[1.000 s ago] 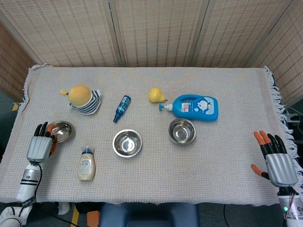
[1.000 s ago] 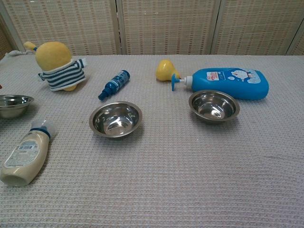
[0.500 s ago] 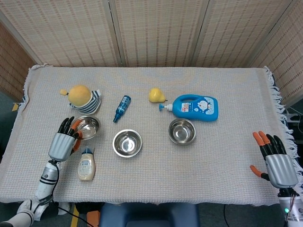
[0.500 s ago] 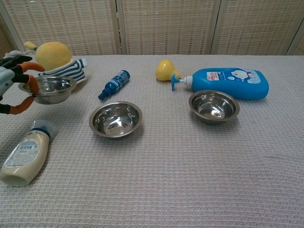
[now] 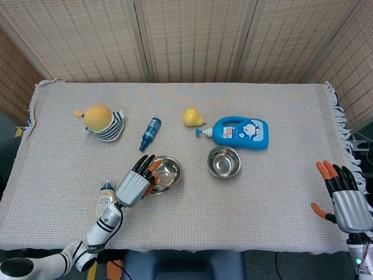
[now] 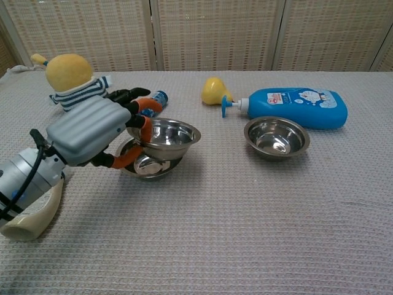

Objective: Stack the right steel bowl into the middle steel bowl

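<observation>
My left hand [image 5: 134,185] [image 6: 98,132] grips a steel bowl [image 5: 167,171] [image 6: 167,137] by its near rim. It holds that bowl tilted just above the middle steel bowl [image 6: 149,168], which is mostly hidden beneath it. The right steel bowl [image 5: 224,161] [image 6: 276,137] stands alone on the cloth in front of the blue detergent bottle [image 5: 242,132] [image 6: 301,106]. At the table's front right edge my right hand [image 5: 347,201] is open with fingers spread, holding nothing; the chest view does not show it.
A striped plush duck [image 5: 104,121] [image 6: 70,83] sits at back left. A small blue bottle [image 5: 150,133] and a yellow pear [image 5: 192,117] [image 6: 215,90] lie behind the bowls. A cream bottle [image 6: 31,215] lies under my left forearm.
My left hand has carried the left bowl rightward from the table's left side to just over the middle bowl. The right hand and right bowl have stayed put.
</observation>
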`<control>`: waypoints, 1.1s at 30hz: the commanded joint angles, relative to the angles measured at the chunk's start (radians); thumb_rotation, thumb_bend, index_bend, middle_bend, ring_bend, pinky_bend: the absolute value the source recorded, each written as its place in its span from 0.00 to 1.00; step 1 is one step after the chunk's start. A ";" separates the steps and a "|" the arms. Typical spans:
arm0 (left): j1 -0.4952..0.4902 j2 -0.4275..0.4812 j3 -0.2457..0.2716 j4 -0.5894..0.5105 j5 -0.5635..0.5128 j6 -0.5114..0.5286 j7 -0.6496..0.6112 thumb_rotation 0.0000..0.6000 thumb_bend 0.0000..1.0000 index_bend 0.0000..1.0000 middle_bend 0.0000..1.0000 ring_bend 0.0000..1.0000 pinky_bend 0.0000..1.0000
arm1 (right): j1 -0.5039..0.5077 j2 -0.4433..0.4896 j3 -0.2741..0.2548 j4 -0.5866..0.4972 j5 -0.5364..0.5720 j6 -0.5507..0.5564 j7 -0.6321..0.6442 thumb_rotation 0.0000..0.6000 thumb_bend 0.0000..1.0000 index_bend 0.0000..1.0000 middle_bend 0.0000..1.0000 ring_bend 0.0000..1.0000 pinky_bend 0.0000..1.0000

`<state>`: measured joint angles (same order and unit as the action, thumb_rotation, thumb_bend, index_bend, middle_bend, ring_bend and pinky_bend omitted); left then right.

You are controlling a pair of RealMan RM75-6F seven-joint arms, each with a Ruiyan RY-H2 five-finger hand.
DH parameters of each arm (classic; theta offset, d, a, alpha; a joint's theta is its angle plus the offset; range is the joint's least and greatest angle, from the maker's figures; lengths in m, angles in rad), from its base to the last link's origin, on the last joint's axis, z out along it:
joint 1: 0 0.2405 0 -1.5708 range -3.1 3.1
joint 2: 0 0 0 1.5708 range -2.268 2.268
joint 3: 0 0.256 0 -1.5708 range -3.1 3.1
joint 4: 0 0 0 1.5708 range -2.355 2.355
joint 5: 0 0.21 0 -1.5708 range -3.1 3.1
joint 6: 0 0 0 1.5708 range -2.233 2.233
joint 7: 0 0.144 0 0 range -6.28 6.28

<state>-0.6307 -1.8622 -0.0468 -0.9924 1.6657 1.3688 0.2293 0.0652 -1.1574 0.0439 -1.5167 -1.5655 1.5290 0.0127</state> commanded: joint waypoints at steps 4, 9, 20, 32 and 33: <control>0.005 -0.006 0.004 0.011 -0.013 -0.023 0.037 1.00 0.50 0.52 0.13 0.03 0.13 | -0.003 0.003 -0.002 -0.001 -0.007 0.008 0.005 1.00 0.07 0.00 0.00 0.00 0.00; 0.014 0.006 0.010 0.010 -0.009 -0.014 0.032 1.00 0.50 0.47 0.13 0.03 0.13 | 0.000 -0.003 -0.005 0.001 -0.007 -0.003 -0.003 1.00 0.07 0.00 0.00 0.00 0.00; 0.071 0.153 0.068 -0.195 -0.049 -0.074 0.040 1.00 0.46 0.07 0.02 0.00 0.12 | 0.060 -0.035 -0.018 0.018 -0.018 -0.113 -0.008 1.00 0.07 0.00 0.00 0.00 0.00; 0.135 0.321 0.085 -0.410 -0.138 -0.125 0.143 1.00 0.43 0.00 0.00 0.00 0.11 | 0.313 -0.167 0.033 0.096 0.013 -0.455 -0.069 1.00 0.08 0.00 0.00 0.00 0.00; 0.140 0.329 0.084 -0.414 -0.136 -0.117 0.141 1.00 0.43 0.00 0.00 0.00 0.11 | 0.329 -0.185 0.037 0.111 0.016 -0.472 -0.067 1.00 0.08 0.00 0.00 0.00 0.00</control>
<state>-0.4984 -1.5413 0.0379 -1.3989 1.5293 1.2428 0.3682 0.3565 -1.2994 0.0639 -1.4429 -1.5627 1.1013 -0.0476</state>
